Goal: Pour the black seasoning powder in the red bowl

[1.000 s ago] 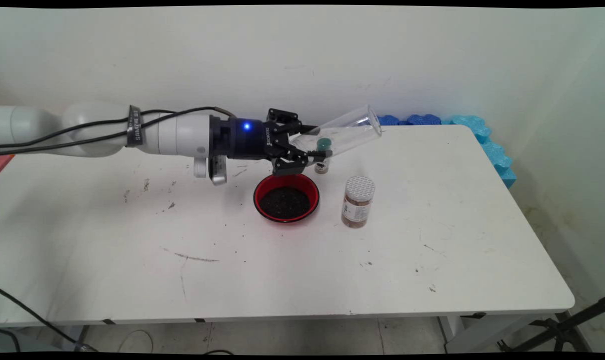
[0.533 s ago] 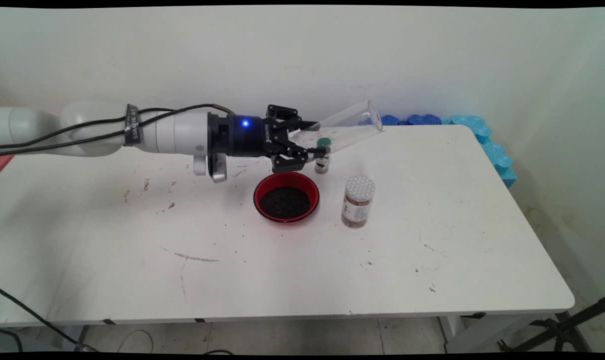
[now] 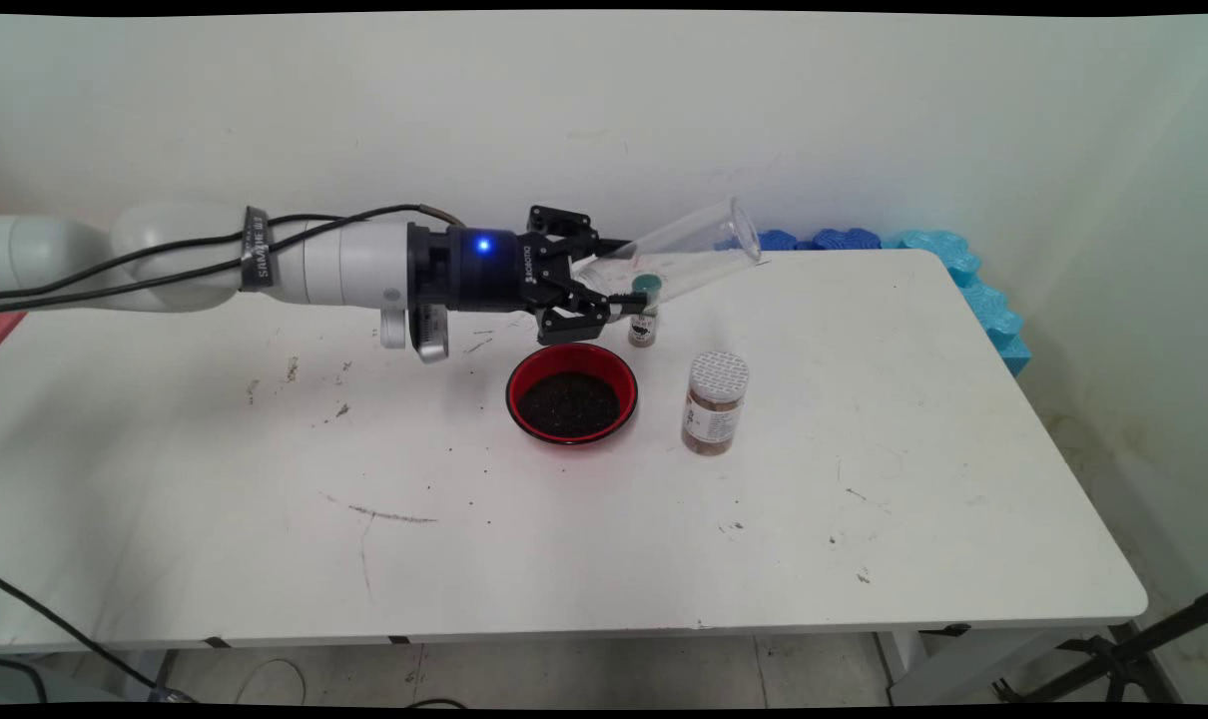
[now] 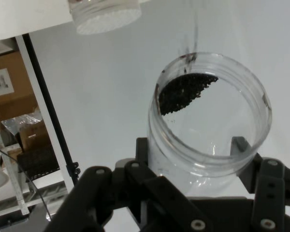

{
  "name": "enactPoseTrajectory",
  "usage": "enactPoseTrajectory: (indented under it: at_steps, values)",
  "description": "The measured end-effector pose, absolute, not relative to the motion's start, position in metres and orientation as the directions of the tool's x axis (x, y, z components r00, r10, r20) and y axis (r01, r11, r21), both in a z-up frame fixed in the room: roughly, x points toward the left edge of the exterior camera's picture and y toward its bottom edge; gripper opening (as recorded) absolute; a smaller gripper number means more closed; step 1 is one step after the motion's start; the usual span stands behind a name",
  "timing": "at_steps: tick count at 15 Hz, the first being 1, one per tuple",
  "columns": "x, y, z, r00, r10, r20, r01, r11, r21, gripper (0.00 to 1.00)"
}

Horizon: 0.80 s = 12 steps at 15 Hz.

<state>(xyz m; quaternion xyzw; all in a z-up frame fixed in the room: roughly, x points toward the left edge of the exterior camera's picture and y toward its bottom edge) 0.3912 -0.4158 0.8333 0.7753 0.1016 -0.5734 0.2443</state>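
Here we see the gripper [image 3: 604, 290] reaching out level from the arm, its two fingers clenched on the base end of a clear plastic jar [image 3: 686, 254]. In the hand view the fingers [image 4: 142, 150] press the jar [image 4: 210, 121] from either side, and the gripper [image 4: 191, 152] holds it off the table [image 3: 864, 449].

The jar's long axis runs on from the fingertips and away from the wrist, tilted so that the far end sits higher than the held end. Its wide open mouth [image 3: 746, 230] points outward and upward, toward the wall beyond the fingertips. Inside, the hand view shows a small patch of dark granules [image 4: 183, 92] against the jar's wall. We cannot tell how near the mouth they lie.

Below the gripper, a little back toward the wrist, stands a red bowl [image 3: 512, 384] filled with dark granular stuff [image 3: 569, 404]. It is not touching the fingers. Just past the fingertips and under the jar's lower side stands a small vial with a green cap [image 3: 644, 318]. Whether jar and vial touch, we cannot tell.

Farther out and lower, well apart from the fingertips, stands a spice jar with a white perforated lid [image 3: 714, 404]. That lid also shows at the top of the hand view [image 4: 106, 17]. Blue foam pieces [image 3: 953, 260] line the table's far edge beyond the jar's mouth.
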Motion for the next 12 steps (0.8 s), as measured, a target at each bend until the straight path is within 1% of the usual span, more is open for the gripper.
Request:
enactPoseTrajectory:
  at_steps: [6, 12]
  values:
    - [0.396, -0.415, 0.834, 0.366, -0.174, -0.914, 0.396, -0.860, 0.322, 0.00]
    - [0.401, -0.416, 0.848, 0.430, -0.278, -0.859, 0.312, -0.847, 0.431, 0.00]
